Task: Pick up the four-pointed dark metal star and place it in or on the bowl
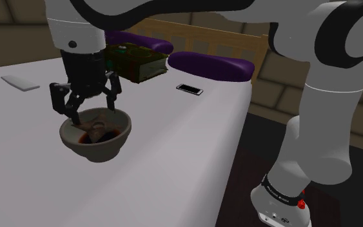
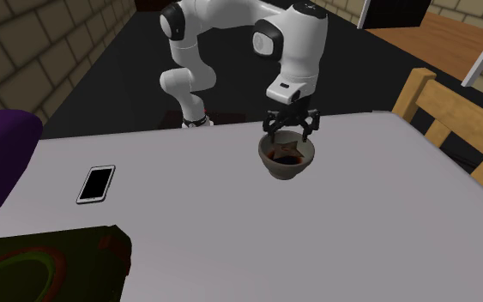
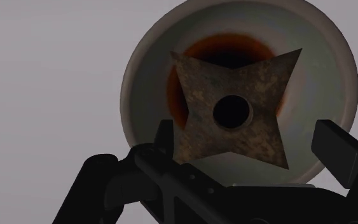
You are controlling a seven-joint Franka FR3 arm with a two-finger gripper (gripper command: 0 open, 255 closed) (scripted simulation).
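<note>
Hand [image 1: 91, 113] [image 3: 250, 143] stood directly over the bowl [image 1: 96, 147], two fingers spread wide, gripping nothing. In the wrist view the fingers sat either side of the star [image 3: 199, 121] without clasping it.

One star, four points, dark mottled metal with a round centre hole; it lay inside the bowl [image 3: 139, 83] on the reddish-brown bottom, free of the hand. In the shoulder view the star [image 1: 96, 129] sat tilted below the fingertips.

One bowl, grey outside, resting on the pale worktop [image 1: 173, 148].

Elsewhere on the worktop:
- one phone [image 1: 189, 89], flat, well apart from the bowl
- one dark green book [image 1: 138, 61]
- one flat grey slab [image 1: 20, 82]

Two purple cushions [image 1: 212, 64] lay beyond the far edge.
</note>
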